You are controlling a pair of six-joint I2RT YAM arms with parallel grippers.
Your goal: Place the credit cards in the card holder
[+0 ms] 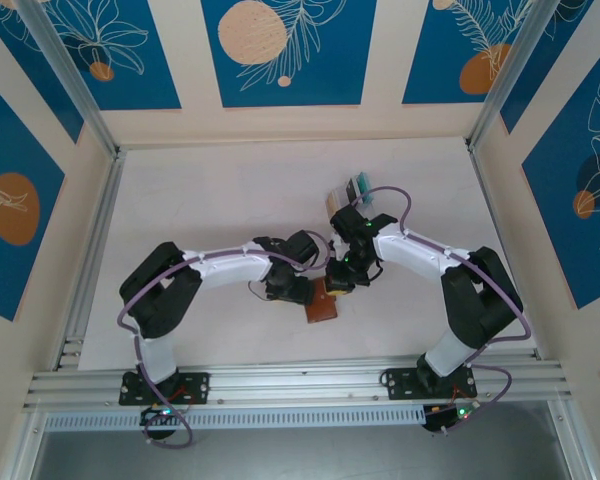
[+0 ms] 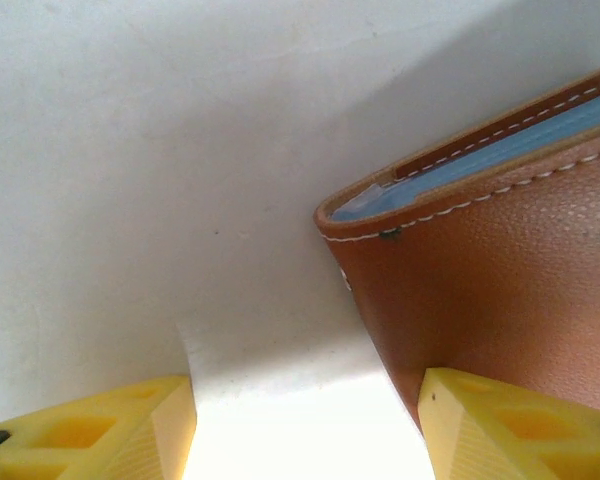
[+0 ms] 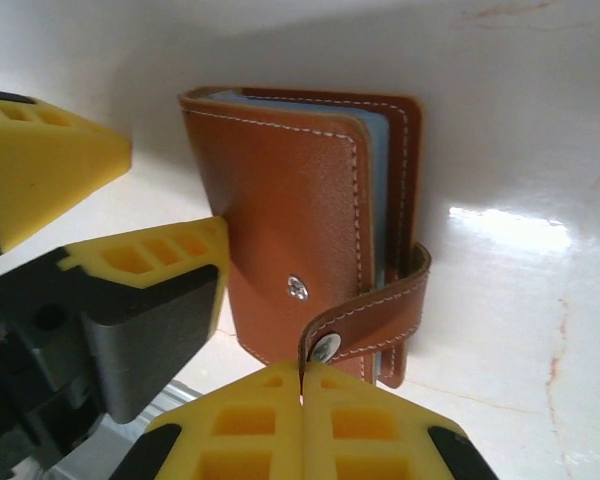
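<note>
card holder (image 3: 290, 220) lay unsnapped on the desk (image 1: 230, 200) between your tools | left tool (image 2: 305, 430) stood open at its corner | right tool (image 3: 302, 430) had pads together at the snap tab (image 3: 375, 315) | risk: your tug could have dragged the unpinned holder instead of opening it

A white table (image 1: 230, 190) lay in the middle under soft, even light. In the right wrist view a glare patch (image 3: 508, 230) shone on it at 3 o'clock. Cream walls (image 1: 385, 80) stood around it, with blue panels (image 1: 285, 50) printed with white leaves and orange discs at 9, 12 and 3 o'clock. Aluminium posts (image 1: 65, 75) rose at 11 and 1 o'clock. A slotted rail (image 1: 300, 382) crossed at 6 o'clock and a side rail (image 1: 88, 262) ran along at 9 o'clock. A grey surface (image 1: 300, 455) lay below at 6 o'clock.
</note>
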